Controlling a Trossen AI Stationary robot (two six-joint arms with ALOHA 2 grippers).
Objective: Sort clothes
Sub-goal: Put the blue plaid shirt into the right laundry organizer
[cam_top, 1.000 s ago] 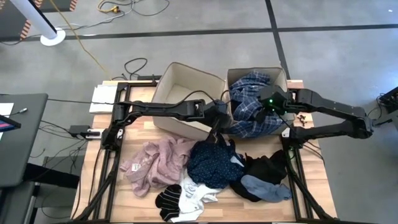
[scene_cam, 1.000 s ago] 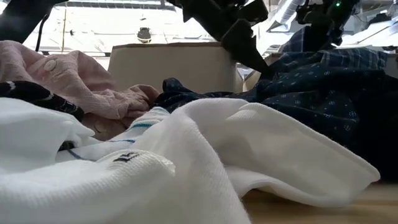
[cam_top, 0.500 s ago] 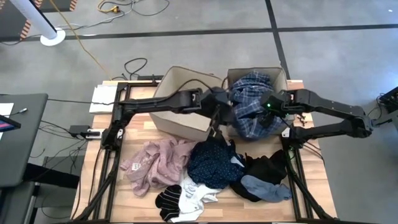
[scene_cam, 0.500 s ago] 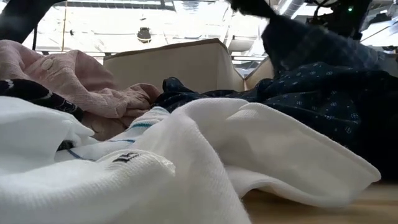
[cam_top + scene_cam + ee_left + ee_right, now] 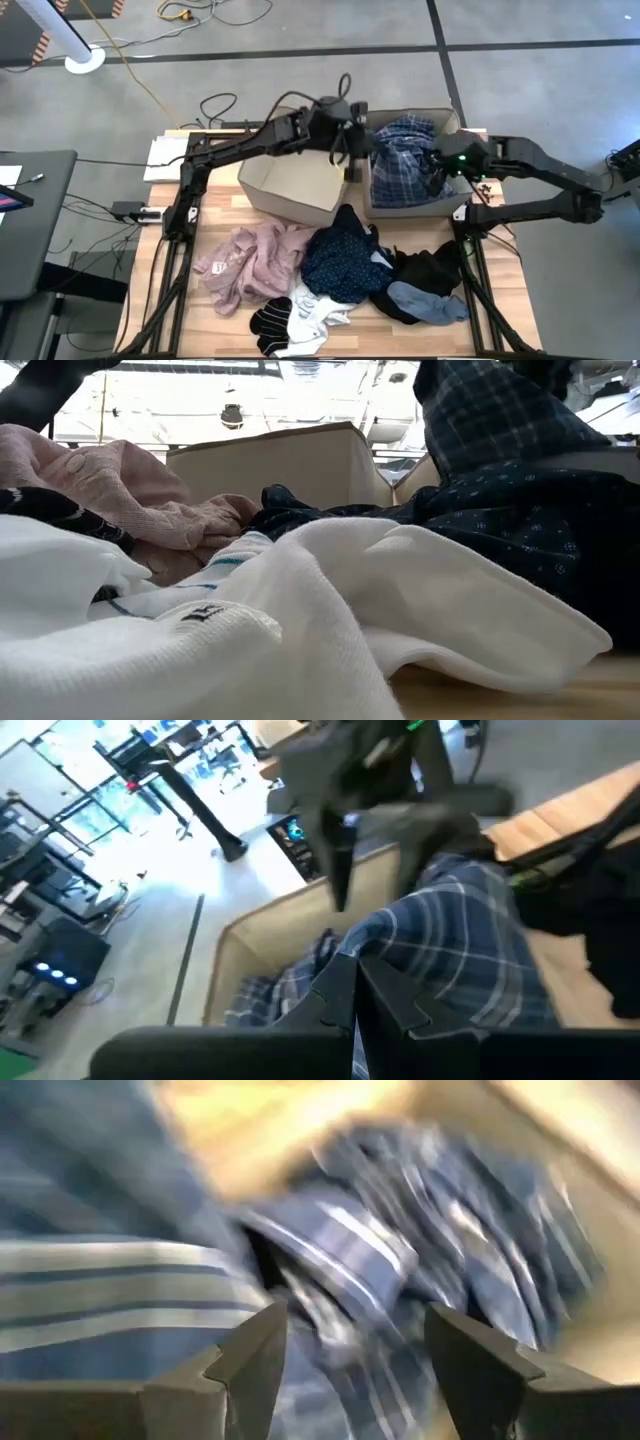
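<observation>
Left claw (image 5: pixel 356 128) pinches plaid shirt (image 5: pixel 402 158) over bin (image 5: pixel 372 205); right claw (image 5: pixel 437 170) spread.

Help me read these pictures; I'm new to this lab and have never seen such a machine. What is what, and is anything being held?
Two dark robot arms work at a wooden table. One camera looks straight down, one sits at table height, and one rides each wrist. The left gripper, fingers shut, pinches the blue-white plaid shirt over the right beige fabric bin. The right gripper hangs open above the shirt, holding nothing. The left beige fabric bin stands beside it. On the table lie a crumpled pink top, a dark blue dotted garment, black pieces, a light blue piece and black and white striped socks.
</observation>
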